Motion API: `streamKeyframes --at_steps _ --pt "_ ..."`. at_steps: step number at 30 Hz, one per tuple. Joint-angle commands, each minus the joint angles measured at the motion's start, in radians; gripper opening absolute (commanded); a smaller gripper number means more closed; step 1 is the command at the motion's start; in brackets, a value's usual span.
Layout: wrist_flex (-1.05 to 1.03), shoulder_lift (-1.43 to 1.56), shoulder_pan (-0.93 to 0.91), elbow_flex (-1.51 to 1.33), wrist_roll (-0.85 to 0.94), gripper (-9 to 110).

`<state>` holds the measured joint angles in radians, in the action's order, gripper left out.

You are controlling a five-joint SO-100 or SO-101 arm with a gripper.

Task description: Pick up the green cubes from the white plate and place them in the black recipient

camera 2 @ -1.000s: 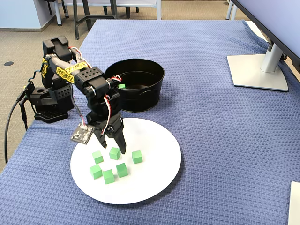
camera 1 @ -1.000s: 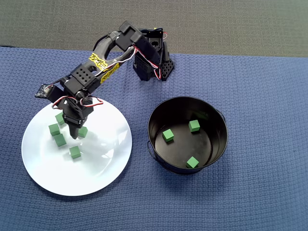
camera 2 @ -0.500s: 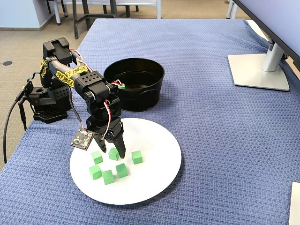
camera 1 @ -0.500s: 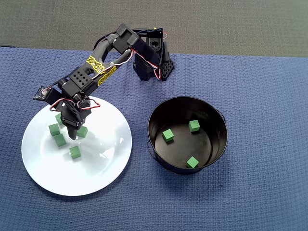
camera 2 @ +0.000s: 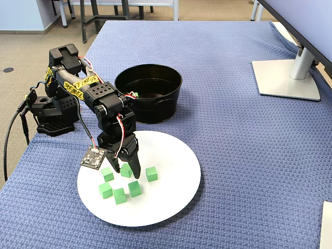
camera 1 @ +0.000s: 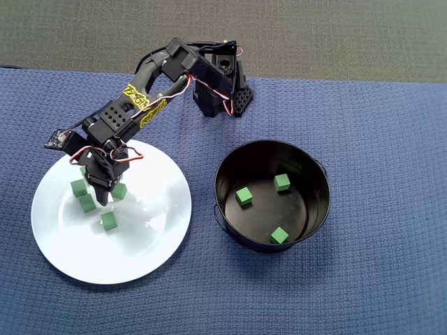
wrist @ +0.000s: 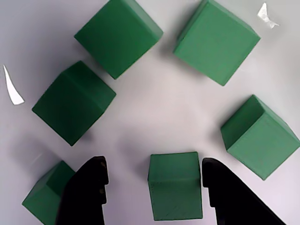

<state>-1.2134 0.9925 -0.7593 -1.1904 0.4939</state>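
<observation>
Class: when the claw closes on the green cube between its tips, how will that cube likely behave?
The cube looks matte, so it probably won't slip. Its flat faces suggest no rolling. On the glossy plate, it may slide if one fingertip touches first.

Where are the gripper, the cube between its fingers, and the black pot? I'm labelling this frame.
gripper (wrist: 152,180): wrist view, midway between its fingertips.
cube between the fingers (wrist: 174,187): wrist view, its top face.
black pot (camera 1: 225,209): overhead view, its left wall.

Cubes (camera 1: 108,220) on plate (camera 1: 140,244), recipient (camera 1: 230,227) to its right, overhead view.
</observation>
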Motion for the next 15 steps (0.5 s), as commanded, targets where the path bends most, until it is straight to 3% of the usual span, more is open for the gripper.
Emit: streamKeyframes --at_steps 1,4,6,7,15 --pt "0.025 0.011 -0.003 0.055 0.023 17" --pt "0.032 0.017 -0.002 0.038 0.026 16" --pt "0.037 0.02 0.0 0.032 0.025 2" --pt "0.037 0.023 0.002 0.028 0.026 0" --pt "0.048 0.031 0.003 0.011 0.04 0"
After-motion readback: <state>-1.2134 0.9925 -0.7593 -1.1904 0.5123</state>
